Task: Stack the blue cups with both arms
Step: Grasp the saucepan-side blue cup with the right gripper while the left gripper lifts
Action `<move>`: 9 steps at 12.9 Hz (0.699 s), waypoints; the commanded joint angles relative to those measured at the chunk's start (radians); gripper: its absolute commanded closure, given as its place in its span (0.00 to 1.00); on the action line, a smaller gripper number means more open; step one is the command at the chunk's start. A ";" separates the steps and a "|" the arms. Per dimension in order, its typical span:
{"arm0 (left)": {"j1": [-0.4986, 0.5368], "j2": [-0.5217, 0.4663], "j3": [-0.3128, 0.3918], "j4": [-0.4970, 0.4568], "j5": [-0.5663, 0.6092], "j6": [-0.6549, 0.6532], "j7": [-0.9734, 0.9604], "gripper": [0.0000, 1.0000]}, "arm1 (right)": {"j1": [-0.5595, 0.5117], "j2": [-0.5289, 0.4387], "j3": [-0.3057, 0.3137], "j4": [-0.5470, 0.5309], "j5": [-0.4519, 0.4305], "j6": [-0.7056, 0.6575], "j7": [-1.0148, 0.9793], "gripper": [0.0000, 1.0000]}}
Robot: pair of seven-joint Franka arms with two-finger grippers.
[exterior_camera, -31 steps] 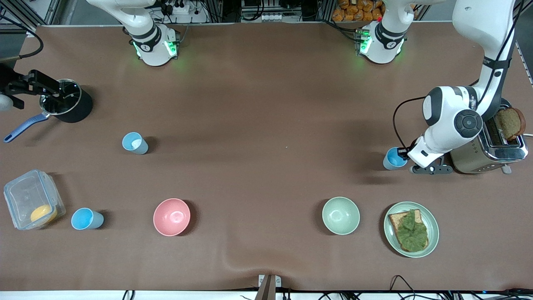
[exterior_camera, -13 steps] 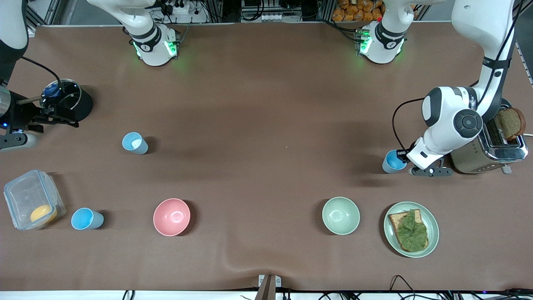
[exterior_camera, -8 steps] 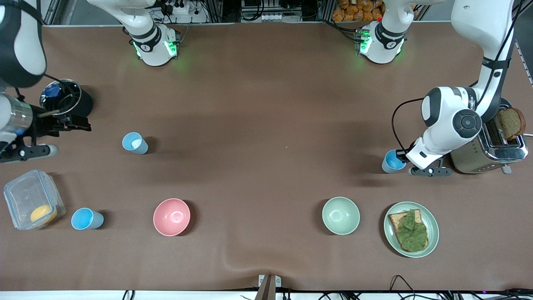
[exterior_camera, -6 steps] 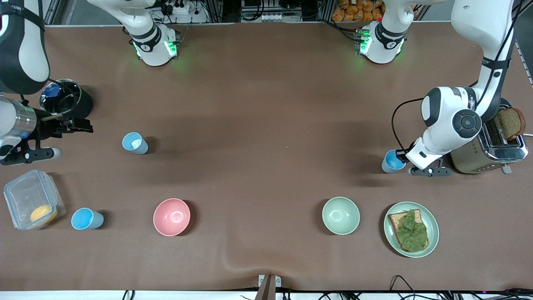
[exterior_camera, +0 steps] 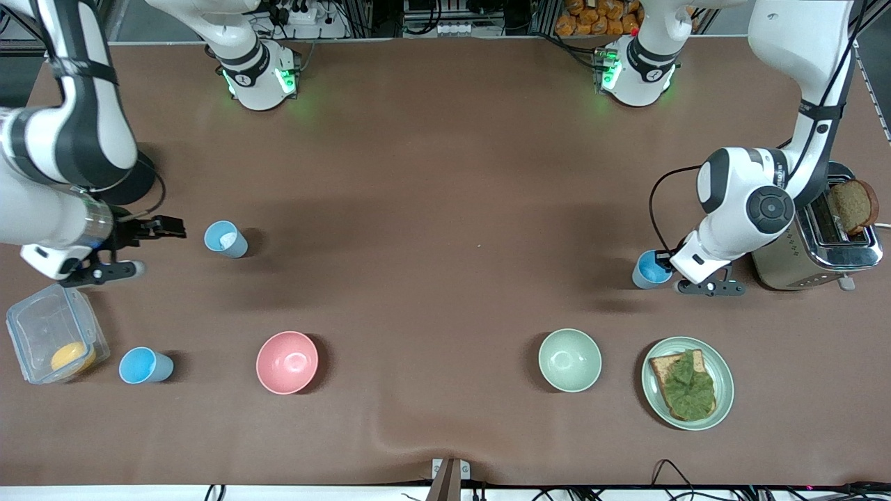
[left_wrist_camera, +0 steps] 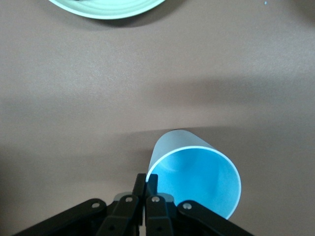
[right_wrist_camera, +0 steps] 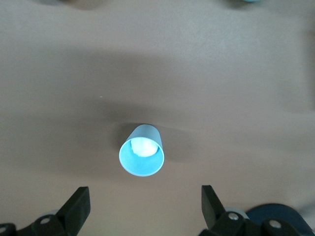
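Three blue cups show in the front view. One blue cup (exterior_camera: 225, 239) stands toward the right arm's end; my right gripper (exterior_camera: 170, 227) is open just beside it. In the right wrist view that cup (right_wrist_camera: 142, 150) stands upright ahead of the wide-open gripper (right_wrist_camera: 143, 201), apart from it. My left gripper (exterior_camera: 667, 263) is shut on the rim of a second blue cup (exterior_camera: 650, 270) next to the toaster. In the left wrist view the gripper (left_wrist_camera: 146, 184) pinches the wall of this cup (left_wrist_camera: 197, 179). A third blue cup (exterior_camera: 144, 366) stands nearer the front camera.
A toaster (exterior_camera: 814, 240) holding a bread slice (exterior_camera: 853, 205) is beside the left arm. A green plate (exterior_camera: 649, 400) with toast, a green bowl (exterior_camera: 569, 360) and a pink bowl (exterior_camera: 287, 362) lie nearer the camera. A clear container (exterior_camera: 42, 327) and a black pot (exterior_camera: 143, 174) are by the right arm.
The right arm has swung from over the pot to beside the blue cup, with its gripper open. The left gripper has shifted the held cup slightly toward the table's middle.
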 commanded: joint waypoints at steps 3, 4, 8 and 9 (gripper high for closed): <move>-0.019 -0.020 -0.050 0.015 -0.022 -0.001 -0.109 1.00 | -0.077 -0.043 0.013 -0.231 -0.002 0.229 -0.104 0.00; -0.019 -0.024 -0.059 0.015 -0.022 -0.003 -0.126 1.00 | -0.088 -0.039 0.013 -0.254 -0.003 0.258 -0.108 0.00; -0.017 -0.044 -0.119 0.072 -0.022 -0.093 -0.198 1.00 | -0.099 -0.020 0.014 -0.401 -0.002 0.460 -0.113 0.00; -0.019 -0.046 -0.128 0.092 -0.022 -0.125 -0.221 1.00 | -0.096 -0.011 0.014 -0.409 0.000 0.480 -0.112 0.00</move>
